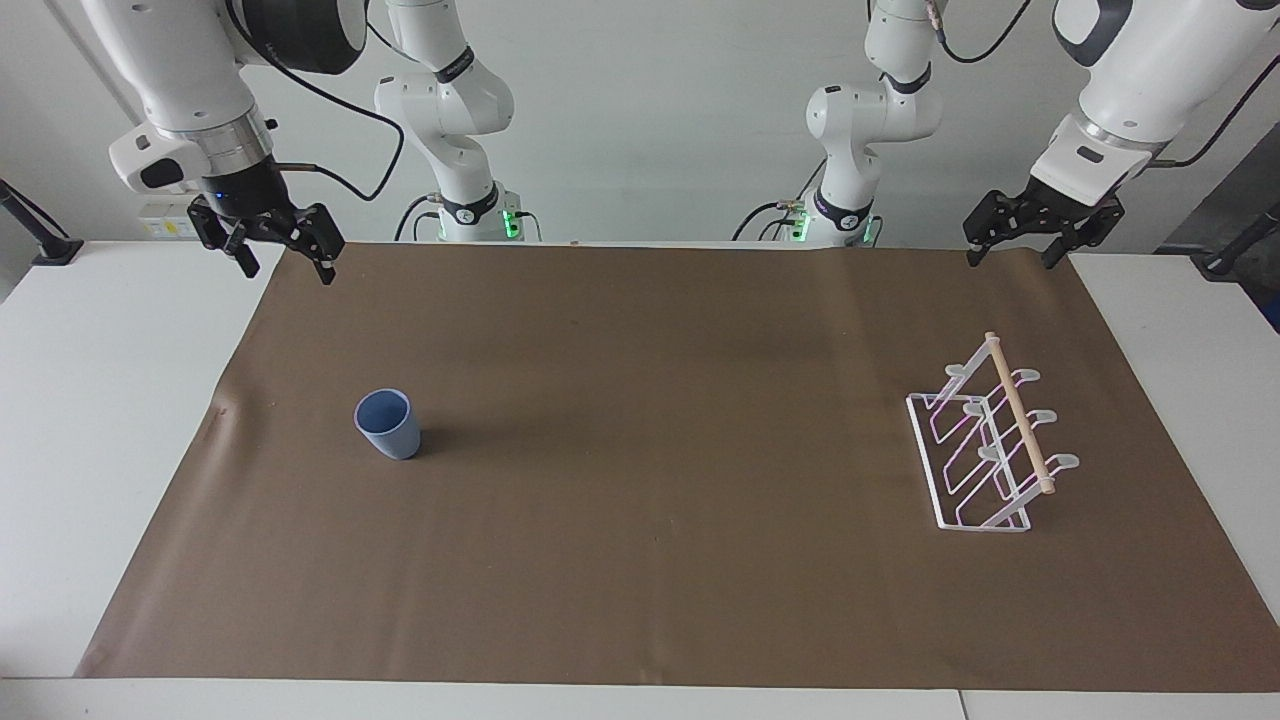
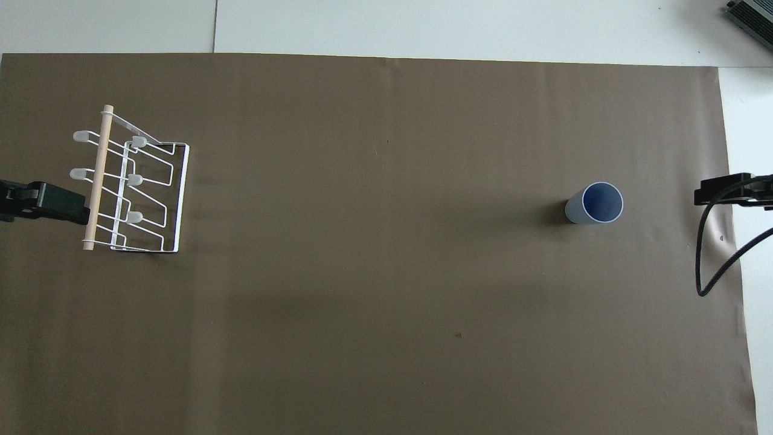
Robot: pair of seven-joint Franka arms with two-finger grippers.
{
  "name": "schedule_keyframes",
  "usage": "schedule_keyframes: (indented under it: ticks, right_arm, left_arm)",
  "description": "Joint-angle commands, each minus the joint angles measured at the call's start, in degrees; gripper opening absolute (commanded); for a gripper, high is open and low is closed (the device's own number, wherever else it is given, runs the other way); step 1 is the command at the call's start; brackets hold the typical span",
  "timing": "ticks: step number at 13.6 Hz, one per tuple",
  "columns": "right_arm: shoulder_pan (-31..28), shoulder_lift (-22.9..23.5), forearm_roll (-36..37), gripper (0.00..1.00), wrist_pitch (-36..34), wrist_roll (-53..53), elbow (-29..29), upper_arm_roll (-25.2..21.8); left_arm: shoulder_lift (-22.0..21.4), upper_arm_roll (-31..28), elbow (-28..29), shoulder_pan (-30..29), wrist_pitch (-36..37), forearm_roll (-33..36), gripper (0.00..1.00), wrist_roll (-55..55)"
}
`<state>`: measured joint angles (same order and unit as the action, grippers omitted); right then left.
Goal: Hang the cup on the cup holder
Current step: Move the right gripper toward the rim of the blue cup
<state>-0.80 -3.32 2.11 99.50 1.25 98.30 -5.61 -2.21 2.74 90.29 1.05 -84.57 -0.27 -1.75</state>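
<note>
Light-blue cup (image 1: 388, 424) upright on the brown mat (image 1: 660, 560), cup holder (image 1: 990, 440) well apart; right gripper (image 1: 283, 261) and left gripper (image 1: 1010, 257) hover, fingers spread, empty.

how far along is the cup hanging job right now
Done: nothing yet. The cup stands upright on the brown mat toward the right arm's end, and every prong of the cup holder is bare. In hand: nothing; the right gripper hangs open above the mat's edge, clear of the cup, while the left gripper waits open. Left: grasp the cup, carry it across and hang it.
</note>
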Motion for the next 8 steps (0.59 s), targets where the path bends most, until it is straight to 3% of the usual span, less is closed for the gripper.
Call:
schedule_keyframes:
  ticks: [1,8]
  right_arm:
    - [-1.1,2.1,-1.3,1.00,5.4,3.1,2.2,0.3]
    - [-1.4,13.9,-5.5,1.00,16.8,8.7,2.6,0.3]
  left_arm:
    - [-1.4,0.2,1.7,-0.3,-1.1,1.1,1.00,-0.2]
    - [-1.3,0.2,1.7,-0.3,-1.1,1.1,1.00,-0.2]
